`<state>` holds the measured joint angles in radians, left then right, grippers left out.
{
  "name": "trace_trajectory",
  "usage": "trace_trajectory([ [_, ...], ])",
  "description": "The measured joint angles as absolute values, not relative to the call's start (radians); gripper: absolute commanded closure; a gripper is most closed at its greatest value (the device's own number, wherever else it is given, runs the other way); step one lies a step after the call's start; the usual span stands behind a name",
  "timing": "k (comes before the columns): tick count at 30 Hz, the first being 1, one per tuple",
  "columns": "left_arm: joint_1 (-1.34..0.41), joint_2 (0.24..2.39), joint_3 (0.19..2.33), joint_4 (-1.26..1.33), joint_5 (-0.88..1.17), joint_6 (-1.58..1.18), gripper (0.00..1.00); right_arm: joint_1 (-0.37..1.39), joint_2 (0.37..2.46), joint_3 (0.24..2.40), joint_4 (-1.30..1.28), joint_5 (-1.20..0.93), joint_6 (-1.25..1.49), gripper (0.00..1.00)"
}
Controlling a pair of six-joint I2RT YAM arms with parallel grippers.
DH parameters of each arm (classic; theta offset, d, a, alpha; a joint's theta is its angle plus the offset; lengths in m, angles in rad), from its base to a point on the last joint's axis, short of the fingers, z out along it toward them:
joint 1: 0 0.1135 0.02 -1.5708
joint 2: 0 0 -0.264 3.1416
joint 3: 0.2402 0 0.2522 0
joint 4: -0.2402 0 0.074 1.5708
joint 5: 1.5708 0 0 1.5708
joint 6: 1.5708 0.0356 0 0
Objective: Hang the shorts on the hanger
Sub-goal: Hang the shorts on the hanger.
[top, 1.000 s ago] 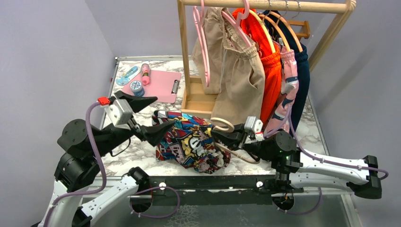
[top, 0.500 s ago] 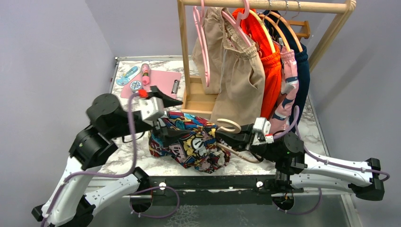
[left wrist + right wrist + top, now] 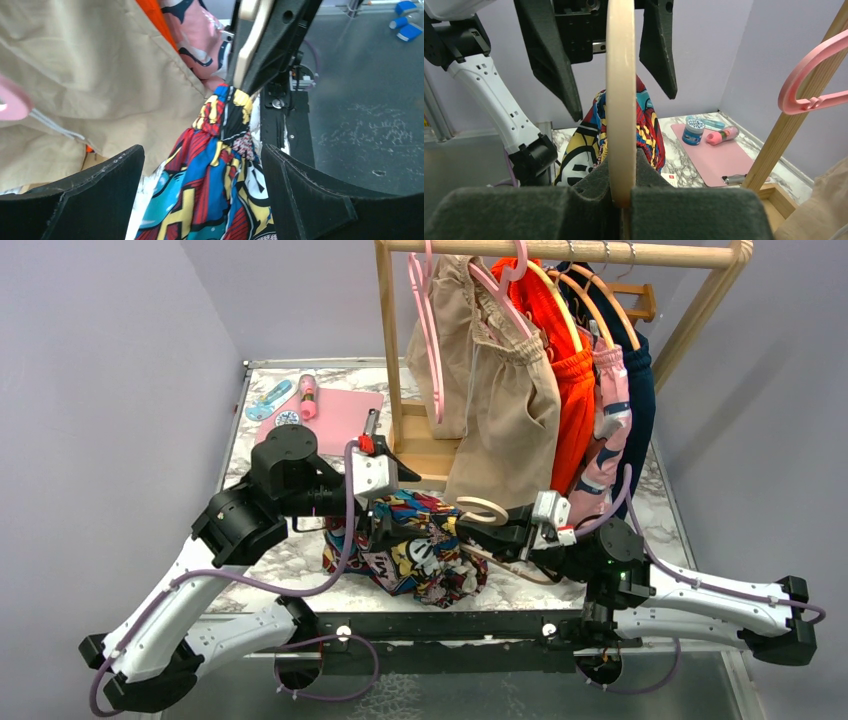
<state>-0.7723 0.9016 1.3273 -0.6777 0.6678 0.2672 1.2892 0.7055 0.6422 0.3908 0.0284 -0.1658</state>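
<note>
The left claw (image 3: 202,155) was spread wide, nothing gripped. The shorts (image 3: 420,558) hung in the air over the table (image 3: 300,562), near its front edge and directly below the left claw. In the left wrist view the fabric was framed between the two fingers (image 3: 100,190), with a gap on each side and no contact seen. One gathered end of the shorts was drawn up to the hanger (image 3: 620,75), right at the right claw (image 3: 621,200). Whether it was looped over the hanger could not be told. The right claw was clamped tight on the hanger, which was seen edge-on in its wrist view. The left claw's fingers were placed just short of the hanger, one on each side of the shorts. Beige shorts (image 3: 510,420) were hung on the rack (image 3: 600,253), just behind both claws.
</note>
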Motion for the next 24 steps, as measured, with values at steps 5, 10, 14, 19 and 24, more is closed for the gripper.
trace_trajectory([
  [5,-0.841,0.925,1.328,-0.700,0.655,0.305,0.12,1.289,0.706,0.653,0.381,0.027,-0.167,0.99],
  [10,-0.881,0.936,1.328,-0.748,0.597,0.354,0.14,1.289,0.707,0.653,0.378,0.020,-0.167,0.99],
  [14,-0.893,0.935,1.339,-0.770,0.554,0.394,0.19,1.289,0.714,0.653,0.379,0.012,-0.167,0.99],
  [19,-0.908,0.933,1.346,-0.794,0.507,0.455,0.24,1.289,0.735,0.654,0.380,-0.002,-0.167,0.99],
  [24,-0.923,0.936,1.346,-0.812,0.482,0.497,0.24,1.289,0.744,0.657,0.379,-0.014,-0.167,0.99],
])
